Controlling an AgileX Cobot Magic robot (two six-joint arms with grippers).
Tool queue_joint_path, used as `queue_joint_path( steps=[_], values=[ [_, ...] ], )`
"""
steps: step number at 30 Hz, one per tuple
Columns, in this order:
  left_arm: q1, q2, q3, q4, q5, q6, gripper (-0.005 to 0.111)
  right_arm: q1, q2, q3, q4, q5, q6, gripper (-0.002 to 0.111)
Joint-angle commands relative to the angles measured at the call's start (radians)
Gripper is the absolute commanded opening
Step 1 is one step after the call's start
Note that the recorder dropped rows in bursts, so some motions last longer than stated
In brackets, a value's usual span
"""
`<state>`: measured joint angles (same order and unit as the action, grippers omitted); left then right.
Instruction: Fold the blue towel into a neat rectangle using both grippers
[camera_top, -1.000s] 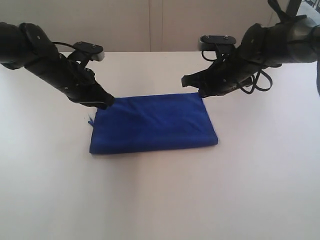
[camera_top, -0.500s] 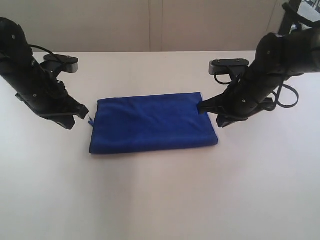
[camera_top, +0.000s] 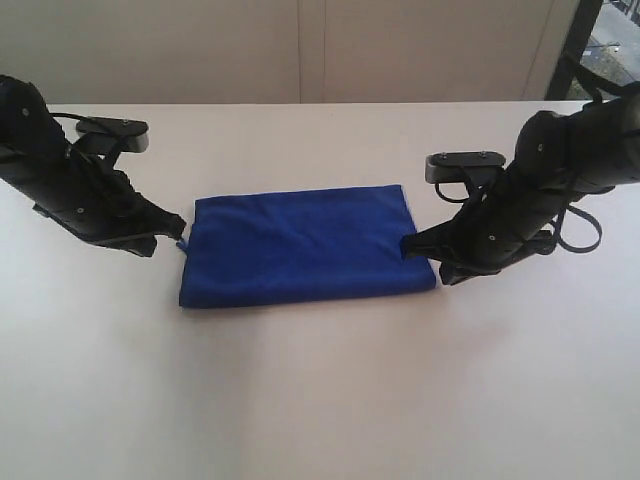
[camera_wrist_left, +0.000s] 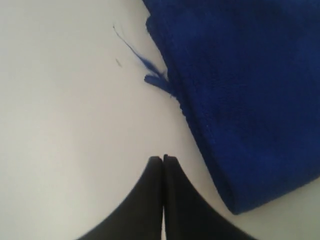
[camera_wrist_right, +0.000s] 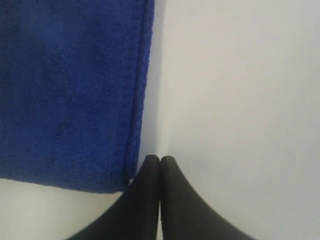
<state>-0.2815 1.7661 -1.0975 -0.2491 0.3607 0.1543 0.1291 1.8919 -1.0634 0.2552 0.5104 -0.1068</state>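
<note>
While the blue towel lies folded on the worktop, long axis side to side, the left hand and right hand, both pressed together and empty, sit just beside its short ends.

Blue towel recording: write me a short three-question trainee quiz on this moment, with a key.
1. True or false: the left gripper is clamped on the blue towel.
2. How does the blue towel lie? A) hanging between both grippers; B) folded into a rectangle, flat on the table; C) crumpled into a ball.
3. Fill in: the jaws of the right gripper are ____.
Key: 1 false, its jaws are shut and empty beside the towel's edge; 2 B; 3 shut.
</note>
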Motion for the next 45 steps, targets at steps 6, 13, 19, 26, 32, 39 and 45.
queue_joint_path(
  steps=[6,13,19,26,32,39,45],
  values=[
    [0.001,0.102,0.002,-0.039,-0.039,-0.008,0.000,0.034,0.015,0.006,0.010,-0.021,0.002,0.000],
    [-0.001,0.140,0.002,-0.084,-0.077,0.004,0.000,0.039,0.016,0.006,0.010,-0.011,0.002,0.000],
    [-0.010,0.159,-0.003,-0.086,-0.107,0.006,0.000,0.039,0.016,0.006,0.010,0.026,0.000,0.000],
    [-0.031,0.188,-0.007,-0.088,-0.133,0.006,0.000,0.039,0.016,0.006,0.010,0.039,0.000,0.000],
    [-0.034,0.197,-0.007,-0.088,-0.149,0.006,0.000,0.039,0.016,0.006,-0.006,0.019,-0.004,0.000],
    [-0.034,0.197,-0.007,-0.088,-0.170,0.006,0.000,0.039,0.016,0.006,-0.101,-0.025,0.065,0.000],
    [-0.034,0.197,-0.007,-0.088,-0.183,0.006,0.000,0.039,0.016,0.006,-0.106,-0.072,0.086,0.000]
  ],
)
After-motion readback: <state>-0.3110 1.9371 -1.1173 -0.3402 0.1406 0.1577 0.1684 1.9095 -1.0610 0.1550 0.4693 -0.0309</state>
